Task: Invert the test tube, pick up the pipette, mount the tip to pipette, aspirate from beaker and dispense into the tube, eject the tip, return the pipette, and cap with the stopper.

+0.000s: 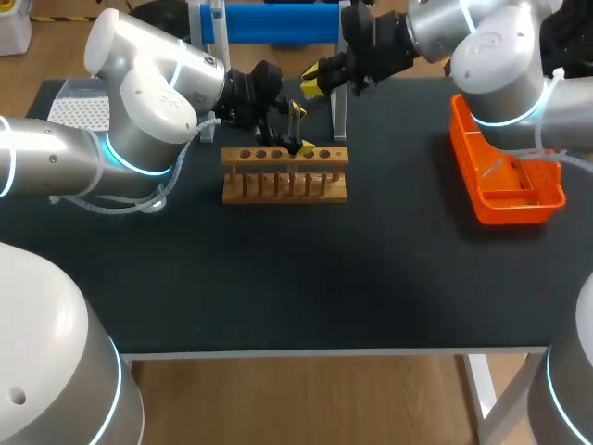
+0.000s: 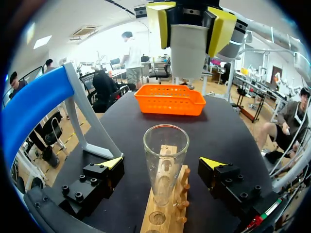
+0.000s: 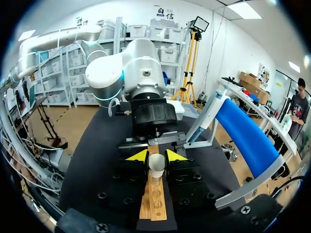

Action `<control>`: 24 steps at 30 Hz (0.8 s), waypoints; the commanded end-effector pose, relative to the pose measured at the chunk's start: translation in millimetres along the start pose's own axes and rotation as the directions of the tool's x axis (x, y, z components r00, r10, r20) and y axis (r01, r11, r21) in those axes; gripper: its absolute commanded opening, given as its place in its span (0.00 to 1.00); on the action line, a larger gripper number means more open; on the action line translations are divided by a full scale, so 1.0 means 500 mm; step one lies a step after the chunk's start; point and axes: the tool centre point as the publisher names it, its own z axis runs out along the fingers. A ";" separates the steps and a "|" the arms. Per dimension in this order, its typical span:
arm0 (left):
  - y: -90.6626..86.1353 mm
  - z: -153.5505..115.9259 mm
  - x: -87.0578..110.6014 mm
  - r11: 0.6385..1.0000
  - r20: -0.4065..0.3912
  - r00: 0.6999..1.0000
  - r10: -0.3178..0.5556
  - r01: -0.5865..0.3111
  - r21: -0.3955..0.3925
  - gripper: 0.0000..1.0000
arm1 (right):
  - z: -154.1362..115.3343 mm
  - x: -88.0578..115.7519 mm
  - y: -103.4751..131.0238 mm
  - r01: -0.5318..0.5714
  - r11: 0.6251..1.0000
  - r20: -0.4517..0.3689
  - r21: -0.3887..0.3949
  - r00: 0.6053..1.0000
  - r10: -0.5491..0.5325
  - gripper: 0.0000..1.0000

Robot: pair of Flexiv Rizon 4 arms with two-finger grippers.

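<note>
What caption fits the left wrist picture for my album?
Glass tube stands in the wooden rack between the left gripper's open jaws.

Test tube [image 2: 165,160] of clear glossy glass, rack [image 1: 284,176] of bare wood, basket [image 1: 505,176] of plastic, table [image 1: 278,269] matt black.

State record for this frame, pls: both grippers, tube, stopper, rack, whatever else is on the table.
left gripper: jaws open, one on each side of the test tube, not touching it
right gripper: jaws shut on the white stopper, held above the rack
test tube: upright in the wooden rack, mouth up, uncapped
white stopper: between the right gripper's yellow tips, not on the tube
wooden rack: mid-table, towards the far edge
orange basket: right side of the table, apart from the rack
pipette: not made out
</note>
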 end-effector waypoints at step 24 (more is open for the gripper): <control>0.003 -0.010 0.010 0.998 -0.037 0.998 0.049 -0.051 -0.030 1.00 | 0.021 -0.001 0.000 -0.003 1.000 -0.013 0.012 1.000 0.003 0.00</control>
